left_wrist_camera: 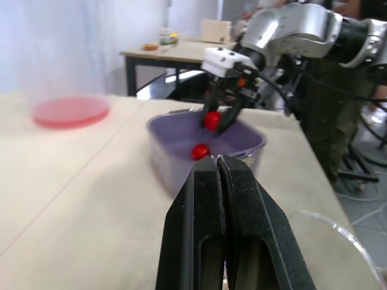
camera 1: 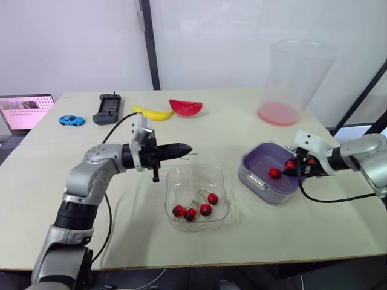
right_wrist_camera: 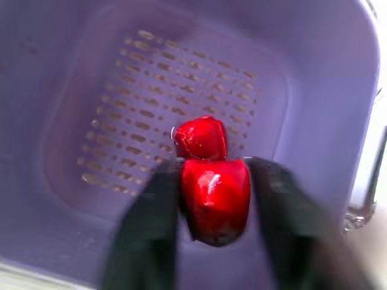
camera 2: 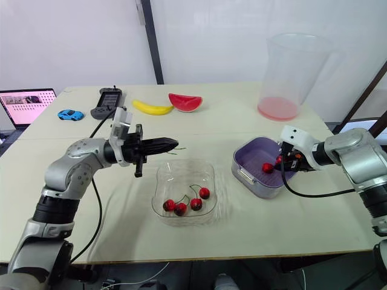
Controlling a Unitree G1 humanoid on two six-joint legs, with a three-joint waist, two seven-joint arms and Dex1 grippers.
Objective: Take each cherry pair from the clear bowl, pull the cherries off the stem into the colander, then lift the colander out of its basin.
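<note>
The clear bowl (camera 1: pixel 175 176) sits at the table's front centre and holds several red cherries (camera 1: pixel 205 209) on stems. Just behind its far-left rim, my left gripper (camera 1: pixel 187 148) is shut, with a thin green stem (camera 2: pixel 180 149) sticking out of its tip. To the right stands the purple colander (camera 1: pixel 254 158) in its basin, with one loose cherry (camera 1: pixel 275 173) on its perforated floor. My right gripper (camera 1: pixel 294 166) reaches in over the colander's right side, shut on a cherry (right_wrist_camera: pixel 214 196) held just above the loose cherry (right_wrist_camera: pixel 201 138).
A tall clear bucket (camera 1: pixel 290 78) with a pink bottom stands behind the colander. Along the table's back lie a watermelon slice (camera 1: pixel 185 107), a banana (camera 1: pixel 153 113), a black handset (camera 1: pixel 107 109) and a blue toy car (camera 1: pixel 71 120). A laptop (camera 1: pixel 24 112) sits at far left.
</note>
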